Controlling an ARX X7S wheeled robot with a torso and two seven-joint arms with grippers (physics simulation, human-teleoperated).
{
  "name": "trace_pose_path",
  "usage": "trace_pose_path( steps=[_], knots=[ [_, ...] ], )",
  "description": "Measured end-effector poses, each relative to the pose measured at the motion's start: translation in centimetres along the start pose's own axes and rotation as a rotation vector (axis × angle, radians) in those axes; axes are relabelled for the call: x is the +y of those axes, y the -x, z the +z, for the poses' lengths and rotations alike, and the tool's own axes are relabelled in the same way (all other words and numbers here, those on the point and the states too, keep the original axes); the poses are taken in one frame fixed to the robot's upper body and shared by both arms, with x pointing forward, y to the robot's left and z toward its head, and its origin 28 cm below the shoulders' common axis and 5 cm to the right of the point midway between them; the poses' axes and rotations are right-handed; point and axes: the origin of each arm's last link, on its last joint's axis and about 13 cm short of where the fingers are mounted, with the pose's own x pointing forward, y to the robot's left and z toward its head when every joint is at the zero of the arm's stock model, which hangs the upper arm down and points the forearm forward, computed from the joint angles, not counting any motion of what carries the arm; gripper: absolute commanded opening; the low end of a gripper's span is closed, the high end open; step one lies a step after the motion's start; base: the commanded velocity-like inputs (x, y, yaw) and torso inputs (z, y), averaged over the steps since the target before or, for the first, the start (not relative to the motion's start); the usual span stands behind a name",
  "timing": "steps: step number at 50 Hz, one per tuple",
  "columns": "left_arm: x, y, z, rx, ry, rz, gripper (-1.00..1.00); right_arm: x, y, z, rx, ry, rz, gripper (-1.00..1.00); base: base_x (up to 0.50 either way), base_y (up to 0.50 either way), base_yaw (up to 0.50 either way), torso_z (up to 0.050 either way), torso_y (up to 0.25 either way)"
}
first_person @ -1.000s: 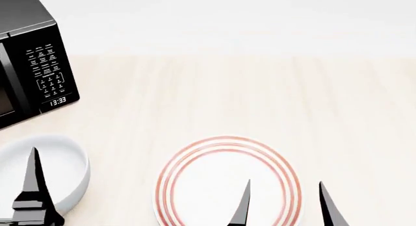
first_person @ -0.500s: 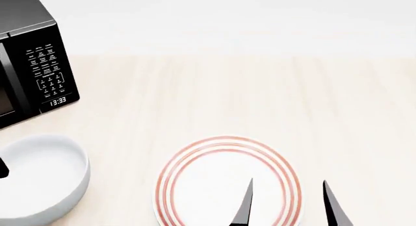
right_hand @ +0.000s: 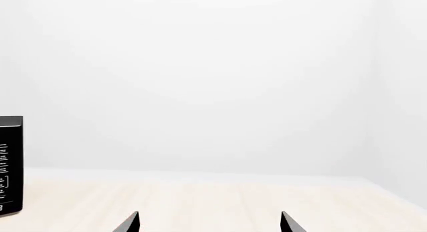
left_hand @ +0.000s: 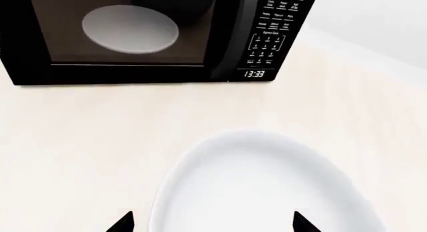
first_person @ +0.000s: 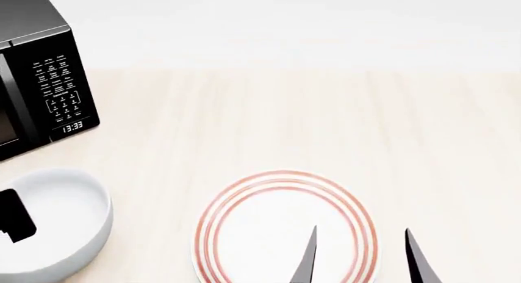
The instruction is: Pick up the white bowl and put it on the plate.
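The white bowl (first_person: pixel 57 225) sits on the table at the near left, plain and deep; it fills the lower part of the left wrist view (left_hand: pixel 267 187). The plate (first_person: pixel 285 225) with red rings lies to its right, near the front edge. My left gripper (left_hand: pixel 212 223) is open, its fingertips straddling the bowl's left rim; in the head view only a black part of it (first_person: pixel 14 216) shows over the bowl's left side. My right gripper (first_person: pixel 358 258) is open and empty, its fingertips (first_person: pixel 305 258) over the plate's near right part.
A black microwave (first_person: pixel 36 82) stands at the far left of the wooden table (first_person: pixel 326 124), clock reading 13:33; it also shows in the left wrist view (left_hand: pixel 153 37) with a white turntable inside. A white wall lies behind.
My left gripper's upright finger left the head view, then a black part of it came back over the bowl's left side. The right gripper shifted slightly right. Bowl and plate have not moved.
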Motion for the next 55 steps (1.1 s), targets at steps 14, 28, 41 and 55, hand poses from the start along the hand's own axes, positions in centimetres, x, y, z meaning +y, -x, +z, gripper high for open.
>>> trace_pose_path(
  steps=[14, 28, 41, 55],
  knots=[
    [0.1, -0.8, -0.3, 0.043, 0.016, 0.011, 1.0, 0.0, 0.1, 0.0, 0.001, 0.0, 0.003, 1.0, 0.0, 0.0, 0.0, 0.0, 0.0],
    [0.1, -1.4, -0.5, 0.045, 0.018, 0.032, 1.0, 0.0, 0.1, 0.0, 0.002, 0.0, 0.004, 1.0, 0.0, 0.0, 0.0, 0.0, 0.0],
    [0.2, -2.1, -0.6, 0.044, 0.018, 0.049, 1.0, 0.0, 0.1, -0.1, 0.003, 0.0, 0.006, 1.0, 0.0, 0.0, 0.0, 0.0, 0.0],
    [0.2, -2.8, -0.7, 0.048, 0.018, 0.062, 1.0, 0.0, 0.1, -0.1, 0.003, 0.001, 0.007, 1.0, 0.0, 0.0, 0.0, 0.0, 0.0]
  ],
)
